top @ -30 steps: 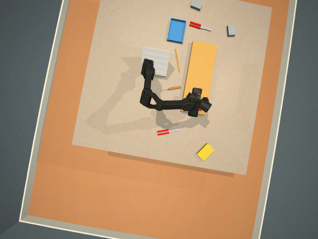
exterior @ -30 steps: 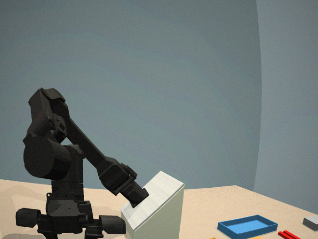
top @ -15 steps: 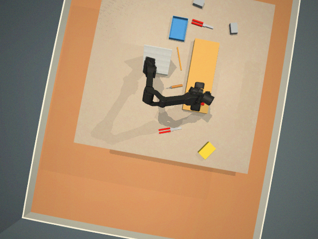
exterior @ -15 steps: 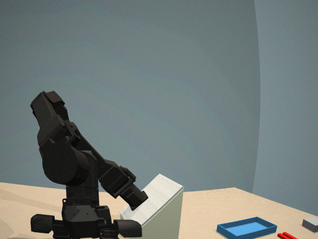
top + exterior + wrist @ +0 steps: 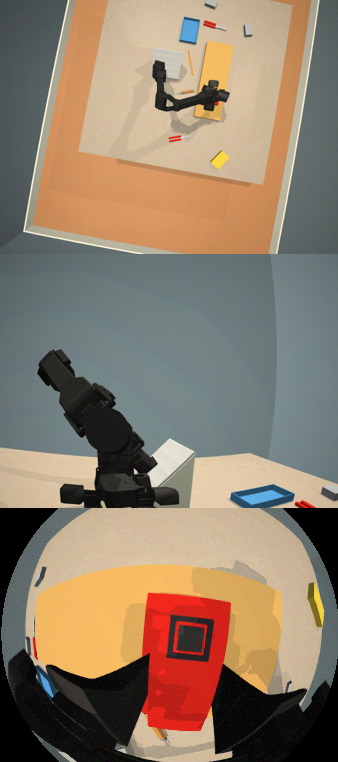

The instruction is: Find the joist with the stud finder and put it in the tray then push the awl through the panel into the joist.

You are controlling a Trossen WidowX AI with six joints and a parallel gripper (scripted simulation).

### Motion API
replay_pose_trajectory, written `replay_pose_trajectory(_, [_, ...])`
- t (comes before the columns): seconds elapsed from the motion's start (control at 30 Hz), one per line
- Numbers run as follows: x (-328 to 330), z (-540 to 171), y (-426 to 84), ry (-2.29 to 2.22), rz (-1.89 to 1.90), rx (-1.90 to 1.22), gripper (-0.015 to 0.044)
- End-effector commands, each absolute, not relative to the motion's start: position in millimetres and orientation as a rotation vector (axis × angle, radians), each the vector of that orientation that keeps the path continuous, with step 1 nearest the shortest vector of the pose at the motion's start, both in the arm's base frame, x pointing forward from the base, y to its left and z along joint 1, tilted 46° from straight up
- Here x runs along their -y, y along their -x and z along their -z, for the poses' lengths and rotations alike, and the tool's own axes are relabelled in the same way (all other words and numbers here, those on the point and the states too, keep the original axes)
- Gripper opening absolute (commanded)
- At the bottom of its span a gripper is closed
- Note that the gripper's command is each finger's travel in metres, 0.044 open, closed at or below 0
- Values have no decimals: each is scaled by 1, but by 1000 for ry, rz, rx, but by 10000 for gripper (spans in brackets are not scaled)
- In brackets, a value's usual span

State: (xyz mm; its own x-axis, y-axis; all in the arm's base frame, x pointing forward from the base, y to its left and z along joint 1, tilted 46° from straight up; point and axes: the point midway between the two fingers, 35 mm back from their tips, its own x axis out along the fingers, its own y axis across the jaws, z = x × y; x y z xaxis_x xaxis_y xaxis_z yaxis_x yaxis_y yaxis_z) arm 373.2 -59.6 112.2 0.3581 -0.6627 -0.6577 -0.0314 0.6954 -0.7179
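Note:
The stud finder (image 5: pixel 185 683) (image 5: pixel 216 103) is red, with a dark square display. My gripper (image 5: pixel 184 659) is shut on it, over the lower part of the orange-yellow floor panel (image 5: pixel 217 60) (image 5: pixel 85 628) as the top view shows it. The arm covers most of the stud finder there, and I cannot tell whether it touches the panel. The awl (image 5: pixel 188 91) (image 5: pixel 158 732), orange-handled with a thin metal tip, lies left of the panel. The blue tray (image 5: pixel 189 30) (image 5: pixel 262 497) (image 5: pixel 46 683) holds nothing visible. The joist is hidden.
A sloped whitish block (image 5: pixel 172 65) (image 5: pixel 174 458) stands by the arm's base. A thin orange stick (image 5: pixel 190 62) lies between it and the panel. Red-handled tools (image 5: pixel 209 24) (image 5: pixel 175 138), grey blocks (image 5: pixel 248 30) (image 5: pixel 211 3) and a yellow block (image 5: pixel 219 159) lie around.

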Motion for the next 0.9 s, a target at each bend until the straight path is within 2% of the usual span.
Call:
replay_pose_trajectory(0.0, [50, -101, -372, 724, 450, -1153, 0])
replay_pose_trajectory(0.87, [-5, -44, -368, 721, 447, -1154, 0])
